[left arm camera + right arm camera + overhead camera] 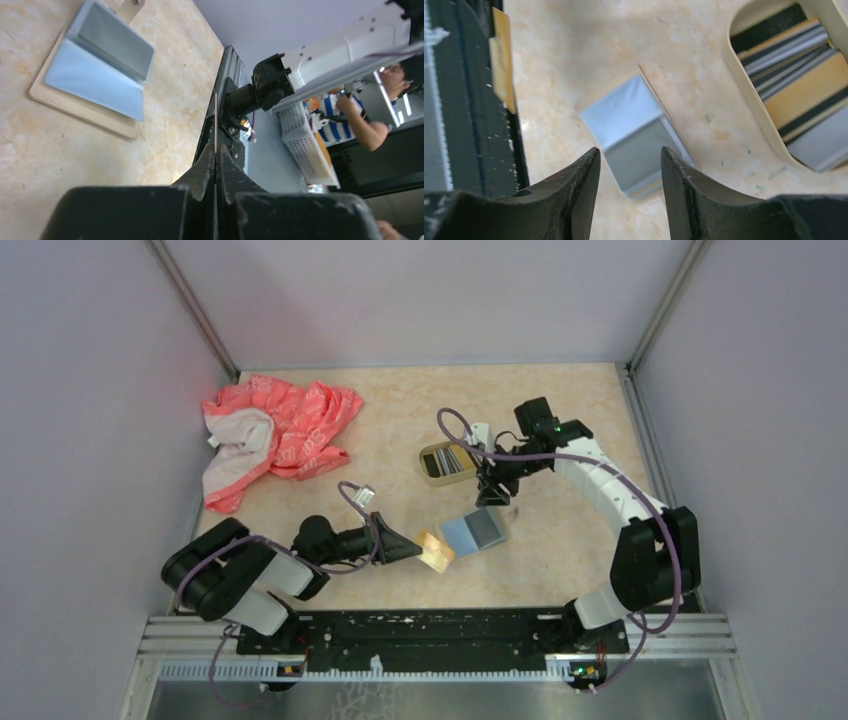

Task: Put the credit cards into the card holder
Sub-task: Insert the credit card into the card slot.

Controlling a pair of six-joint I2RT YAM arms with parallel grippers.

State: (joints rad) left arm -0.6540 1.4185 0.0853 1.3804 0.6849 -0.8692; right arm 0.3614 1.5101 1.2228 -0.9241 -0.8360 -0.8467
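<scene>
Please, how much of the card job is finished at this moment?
Done: no card shows in the holder yet; several striped cards lie in the tan box.
In hand: the left gripper is shut on a gold card, held on edge. The right gripper is open and empty beside the holder.
Left: that card still has to go into the open blue-grey holder on the table.

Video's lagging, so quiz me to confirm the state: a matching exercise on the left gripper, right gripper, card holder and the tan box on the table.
Things:
1 left gripper
2 right gripper
3 card holder
4 tan box

States:
A lying flat on the table
B open, holding nothing
C shut on the tan card
D striped cards inside

Pairs: 1-C, 2-B, 3-A, 4-D.
</scene>
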